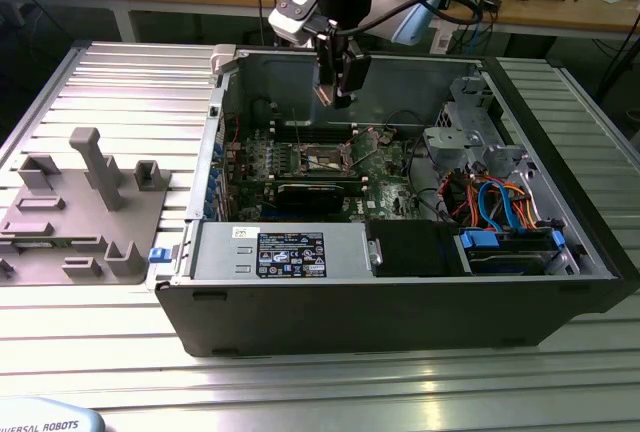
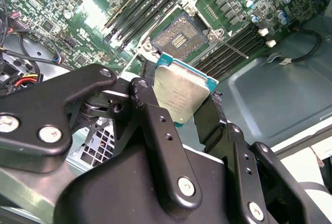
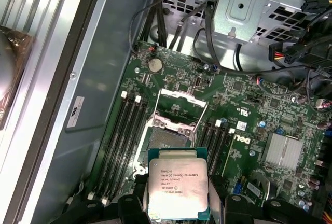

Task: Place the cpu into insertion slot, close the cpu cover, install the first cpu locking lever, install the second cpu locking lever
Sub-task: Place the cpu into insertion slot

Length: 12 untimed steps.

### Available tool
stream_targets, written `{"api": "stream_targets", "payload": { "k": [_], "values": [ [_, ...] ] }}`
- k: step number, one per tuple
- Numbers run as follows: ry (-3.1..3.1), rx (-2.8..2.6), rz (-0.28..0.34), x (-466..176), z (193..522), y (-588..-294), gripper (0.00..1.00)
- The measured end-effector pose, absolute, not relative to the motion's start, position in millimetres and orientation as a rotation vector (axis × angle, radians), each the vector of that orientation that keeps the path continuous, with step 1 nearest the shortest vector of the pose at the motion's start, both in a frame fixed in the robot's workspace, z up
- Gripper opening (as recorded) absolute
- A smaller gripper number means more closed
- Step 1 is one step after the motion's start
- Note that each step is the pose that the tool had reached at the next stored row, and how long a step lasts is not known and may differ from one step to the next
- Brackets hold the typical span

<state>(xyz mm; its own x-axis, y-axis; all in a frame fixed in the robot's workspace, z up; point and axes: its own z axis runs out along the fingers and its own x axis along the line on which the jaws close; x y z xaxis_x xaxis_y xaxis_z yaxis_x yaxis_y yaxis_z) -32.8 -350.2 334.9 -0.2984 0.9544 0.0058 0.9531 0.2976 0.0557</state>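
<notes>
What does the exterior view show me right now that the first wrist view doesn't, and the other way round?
Exterior view: the whole computer case on the ribbed table, the grey fixture tray at the exterior view's left, and the gripper hanging above the board inside the case. First wrist view: the cpu gripped, seen close up, the cpu cover swung open, and the insertion slot empty, partly hidden by the chip. Both: the green motherboard with the socket near its middle.

Black hand [image 2: 179, 102] with silver screws [image 2: 50, 134], pale grey wrist [image 1: 298, 4], looping black cable [image 1: 462, 9].
</notes>
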Motion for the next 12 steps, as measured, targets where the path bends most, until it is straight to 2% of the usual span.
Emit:
{"api": "stream_targets", "payload": {
  "k": [12],
  "values": [
    [2.460,1.905,0.074,-32.8,334.7,-350.2,0.54]
  ]
}}
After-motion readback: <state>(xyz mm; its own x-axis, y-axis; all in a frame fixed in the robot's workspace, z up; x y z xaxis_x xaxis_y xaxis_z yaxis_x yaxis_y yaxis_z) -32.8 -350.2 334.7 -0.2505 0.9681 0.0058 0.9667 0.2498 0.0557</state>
